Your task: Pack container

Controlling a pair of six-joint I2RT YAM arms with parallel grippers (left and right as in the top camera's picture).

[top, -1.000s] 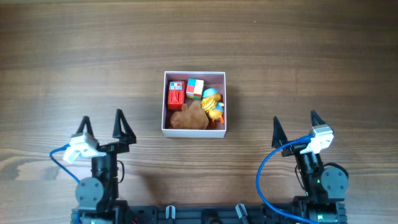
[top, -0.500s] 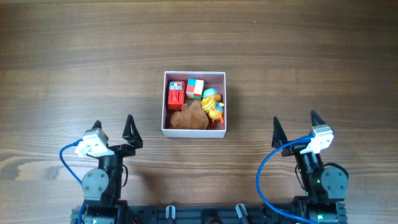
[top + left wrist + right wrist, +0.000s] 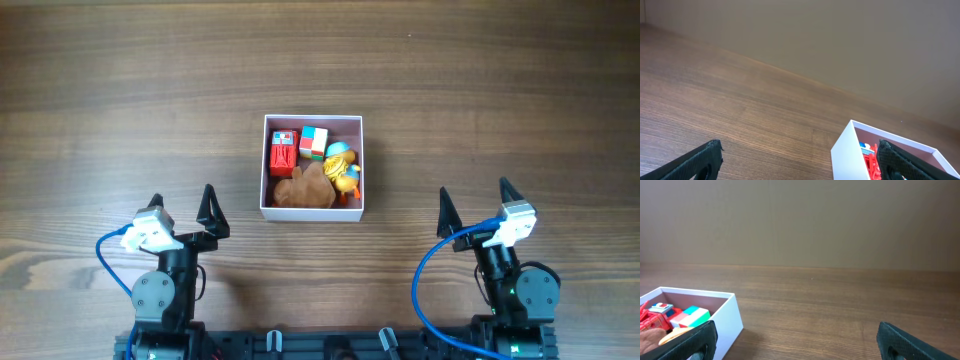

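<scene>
The container (image 3: 312, 213), holding toys (image 3: 305, 190), sits mid worktop (image 3: 520, 80), at two o'clock from the open, empty left tool (image 3: 182, 196) and ten o'clock from the equally open right tool (image 3: 474, 190), the left one slightly nearer.

Soft, even, fairly bright light with faint shadows, no glare; sharp overhead view, slightly softer wrist views.
</scene>
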